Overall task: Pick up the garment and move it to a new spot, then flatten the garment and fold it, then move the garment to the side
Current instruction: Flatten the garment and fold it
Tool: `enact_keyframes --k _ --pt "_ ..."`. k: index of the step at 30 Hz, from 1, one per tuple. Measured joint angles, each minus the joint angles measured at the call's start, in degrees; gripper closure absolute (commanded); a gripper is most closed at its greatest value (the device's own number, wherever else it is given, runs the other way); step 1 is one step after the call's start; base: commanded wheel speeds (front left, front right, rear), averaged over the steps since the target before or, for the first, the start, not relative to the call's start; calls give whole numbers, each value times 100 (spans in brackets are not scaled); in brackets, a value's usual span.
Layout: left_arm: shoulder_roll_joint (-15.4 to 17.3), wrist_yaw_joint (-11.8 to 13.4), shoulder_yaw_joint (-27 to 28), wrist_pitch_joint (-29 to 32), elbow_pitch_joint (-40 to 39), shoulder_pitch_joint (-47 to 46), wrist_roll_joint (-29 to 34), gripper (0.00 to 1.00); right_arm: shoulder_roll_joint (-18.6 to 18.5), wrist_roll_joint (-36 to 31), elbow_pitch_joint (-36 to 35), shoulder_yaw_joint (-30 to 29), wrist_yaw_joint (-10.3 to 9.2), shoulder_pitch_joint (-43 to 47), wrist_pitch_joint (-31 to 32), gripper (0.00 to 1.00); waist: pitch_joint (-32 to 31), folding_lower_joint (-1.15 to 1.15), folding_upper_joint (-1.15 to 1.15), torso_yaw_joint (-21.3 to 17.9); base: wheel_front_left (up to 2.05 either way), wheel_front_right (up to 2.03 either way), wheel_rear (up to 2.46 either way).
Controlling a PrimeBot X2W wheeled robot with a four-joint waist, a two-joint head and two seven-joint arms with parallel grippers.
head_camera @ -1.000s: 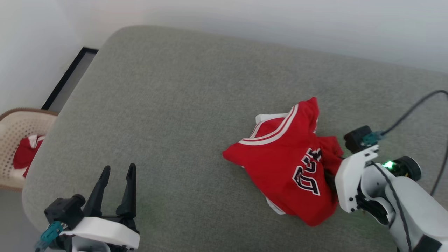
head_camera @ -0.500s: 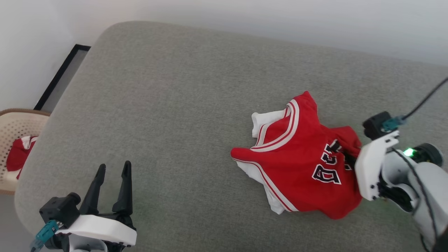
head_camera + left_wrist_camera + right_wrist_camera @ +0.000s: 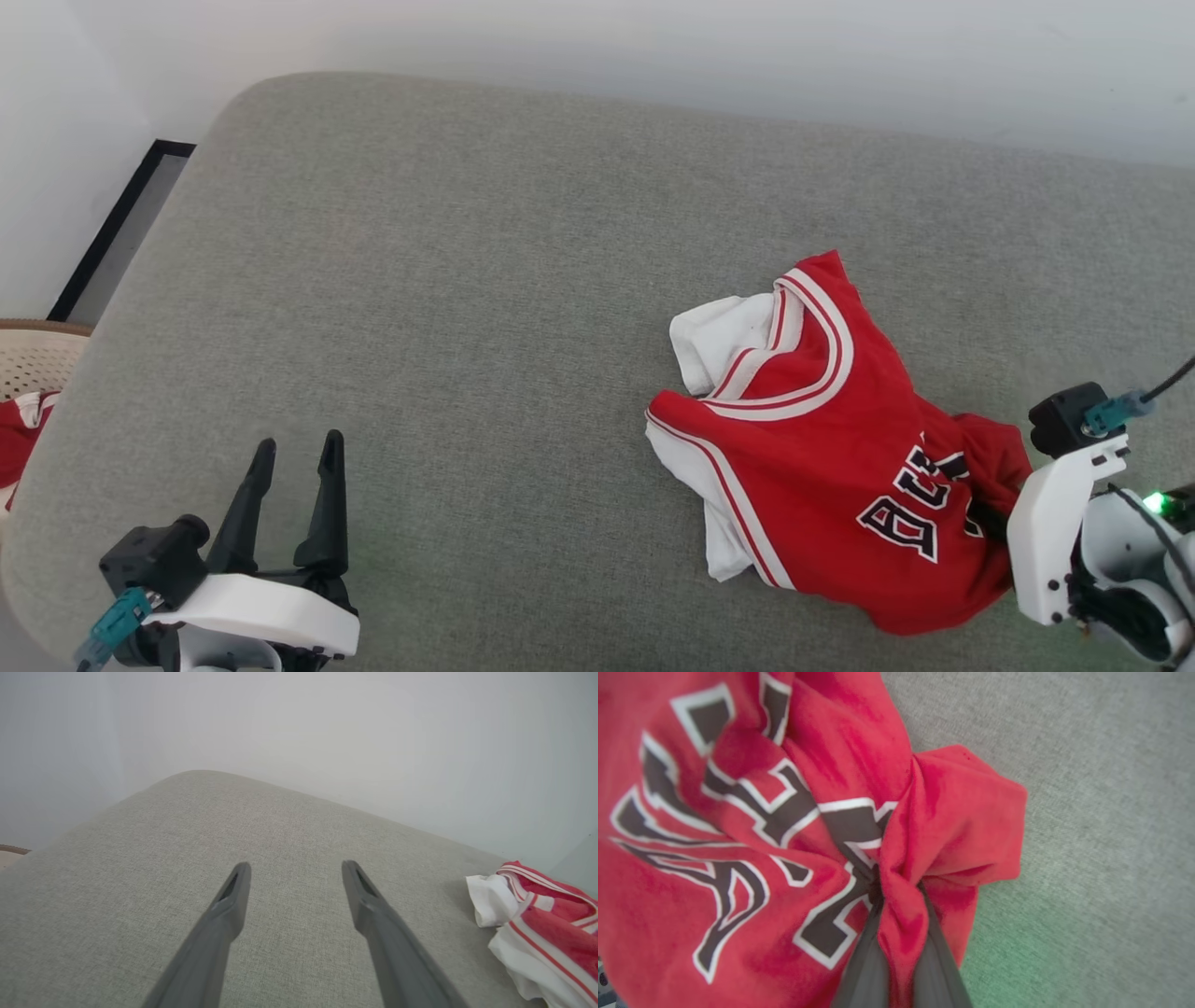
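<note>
Pale wall point(image 3: 653, 37) behind the far edge of the cushion. Grey woven cushion point(image 3: 448, 280) itself, broad and round-cornered, across most of the head view.

On the cushion's right half, nearer its front edge than its back: the shirt point(image 3: 822, 476), red, crumpled rather than flat, lettered side up. Black letters outlined in white, running toward the cushion's right end. White sleeve bunched on the side toward the cushion's middle, with red-and-white striped trim curving round the neck opening and down one edge. In the left wrist view, the same shirt point(image 3: 542, 924) at the margin, lying on the cushion point(image 3: 233, 826).

Off the cushion's left end and lower down: a pale perforated basket point(image 3: 33, 359) with a brown rim, and some red and white cloth point(image 3: 14, 439) inside it. Also off that left end, further back: a dark-framed panel point(image 3: 117, 219) along the wall.

At the cushion's right front: right gripper point(image 3: 994, 518), white-cased, fingers buried in the edge of the shirt. Seen from the right wrist, right gripper point(image 3: 896, 905) pinched tight on a gathered fold of the shirt point(image 3: 738, 812), with bare cushion point(image 3: 1087, 812) just beside.

Over the cushion's left front corner: left gripper point(image 3: 291, 457), fingers spread with nothing between them, well apart from the shirt. From its own wrist, left gripper point(image 3: 294, 872) pointing across bare cushion.

Above the cushion's right end: a black cable point(image 3: 1167, 378) and a small green light point(image 3: 1156, 504) on the right wrist.
</note>
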Motion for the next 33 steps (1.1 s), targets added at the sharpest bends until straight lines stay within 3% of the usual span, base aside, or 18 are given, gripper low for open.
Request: enact_keyframes --k 2,4,5,15,24,33 --pt "20 0 -60 0 8 -6 -9 0 134 -118 -52 -147 -2 101 -2 100 7 0 0 -26 0 0 0" --pt "53 0 -109 0 25 -14 -37 0 266 -244 -94 -300 -1 171 -49 51 7 0 0 -54 0 0 0" --pt "81 -1 -149 0 38 -29 -57 0 344 -310 -91 -396 -1 193 -48 0 5 0 0 -70 0 0 0" --pt "654 -1 -946 590 -69 -383 -680 0 764 -709 -590 -1248 -2 371 -221 0 -132 0 0 -325 0 0 0" --pt "1255 -1 -1631 1752 -319 -751 -1199 0 1246 -1223 -1372 -1959 -1 485 -1317 0 -231 0 0 -795 0 0 0" --pt "1383 -1 -2095 2796 -166 -901 -1526 0 1762 -1849 -1851 -2399 -1 512 -2674 0 -257 0 0 -1315 0 0 0"
